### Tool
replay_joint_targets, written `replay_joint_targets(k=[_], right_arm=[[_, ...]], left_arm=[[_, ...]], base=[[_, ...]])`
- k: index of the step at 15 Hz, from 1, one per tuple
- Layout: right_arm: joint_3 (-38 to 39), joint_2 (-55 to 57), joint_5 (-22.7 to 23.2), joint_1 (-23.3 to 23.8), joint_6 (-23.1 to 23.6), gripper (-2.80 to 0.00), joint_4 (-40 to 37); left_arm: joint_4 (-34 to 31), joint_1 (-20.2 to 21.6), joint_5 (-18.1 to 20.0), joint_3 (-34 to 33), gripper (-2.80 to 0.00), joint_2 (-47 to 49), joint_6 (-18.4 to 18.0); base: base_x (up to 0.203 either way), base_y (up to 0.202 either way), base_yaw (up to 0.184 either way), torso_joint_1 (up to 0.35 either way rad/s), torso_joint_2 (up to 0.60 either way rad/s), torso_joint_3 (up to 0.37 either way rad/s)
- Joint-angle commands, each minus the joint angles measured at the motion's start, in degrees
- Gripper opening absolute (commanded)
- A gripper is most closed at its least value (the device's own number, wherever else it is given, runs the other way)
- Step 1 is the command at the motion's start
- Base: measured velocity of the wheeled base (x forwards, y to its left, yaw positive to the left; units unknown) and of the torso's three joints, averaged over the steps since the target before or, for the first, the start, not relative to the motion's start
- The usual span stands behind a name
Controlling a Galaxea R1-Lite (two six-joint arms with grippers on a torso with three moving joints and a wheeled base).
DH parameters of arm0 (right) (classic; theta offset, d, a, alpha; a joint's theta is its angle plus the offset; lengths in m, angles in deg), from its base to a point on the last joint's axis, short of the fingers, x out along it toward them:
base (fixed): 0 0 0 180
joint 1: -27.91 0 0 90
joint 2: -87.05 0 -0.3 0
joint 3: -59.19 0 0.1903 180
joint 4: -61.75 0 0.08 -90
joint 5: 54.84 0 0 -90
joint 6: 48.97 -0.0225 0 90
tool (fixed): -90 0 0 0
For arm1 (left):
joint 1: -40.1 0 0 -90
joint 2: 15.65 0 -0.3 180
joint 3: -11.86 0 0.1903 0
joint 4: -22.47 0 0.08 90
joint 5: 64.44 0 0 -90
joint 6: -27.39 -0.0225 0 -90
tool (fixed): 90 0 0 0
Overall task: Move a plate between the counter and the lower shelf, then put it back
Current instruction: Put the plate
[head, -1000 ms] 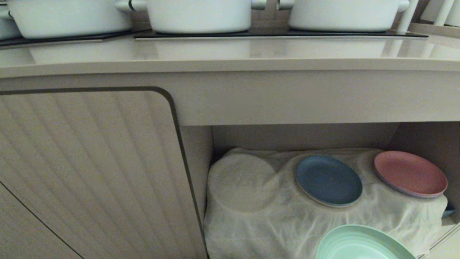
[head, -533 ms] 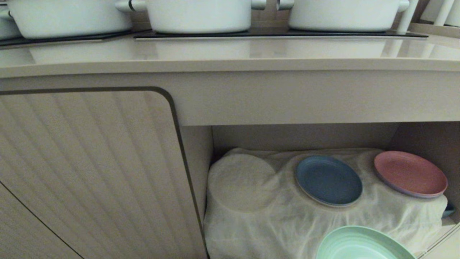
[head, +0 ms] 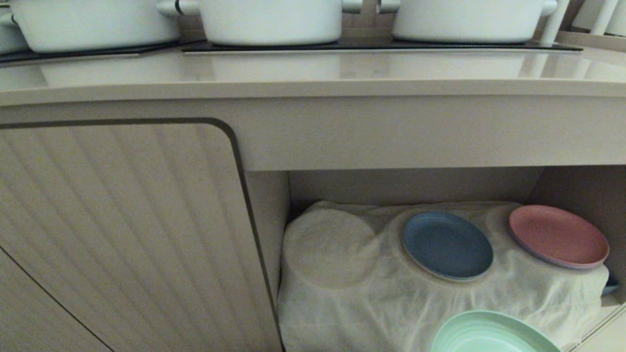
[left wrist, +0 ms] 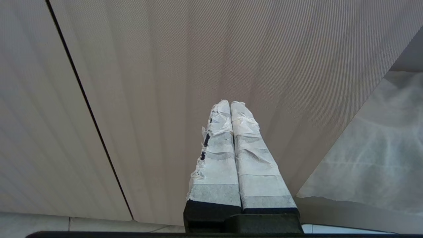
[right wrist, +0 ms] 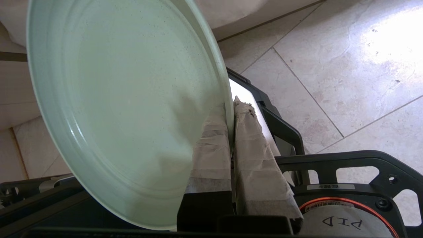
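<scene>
Head view takes in the beige counter [head: 313, 73] carrying white pots [head: 271, 19], and beneath it the lower shelf [head: 420, 183], whose off-white cloth [head: 342, 293] holds a blue plate [head: 447, 245] and a pink plate [head: 558, 236]. The mint-green plate [head: 491, 335] hangs in front of the shelf, off the cloth, its rim pinched between the closed fingers of the right gripper [right wrist: 233, 109]. Left gripper [left wrist: 230, 103] is parked before the ribbed cabinet door [left wrist: 165, 82], fingers pressed together, empty.

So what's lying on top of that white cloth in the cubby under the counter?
On the cloth lie a blue plate and a pink plate, apart. A round bulge shows something beneath the cloth; what cannot be seen. The green plate hides the cloth's front.
</scene>
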Motion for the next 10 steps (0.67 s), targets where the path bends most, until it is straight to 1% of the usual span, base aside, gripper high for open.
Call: replay_joint_targets(k=[1,10], right_arm=[[0.0,0.2,0.1,-0.1,-0.2,-2.80,0.0],[0.1,0.5,0.1,-0.2,-0.2,-2.80,0.1]], left_arm=[[0.0,0.0,0.0,0.0,-2.80,0.0,0.1],[0.0,0.0,0.0,0.0,-2.80,0.0,0.1]], base=[[0.000,0.000,0.000,0.000,0.00,0.000],[0.000,0.000,0.000,0.000,0.00,0.000]])
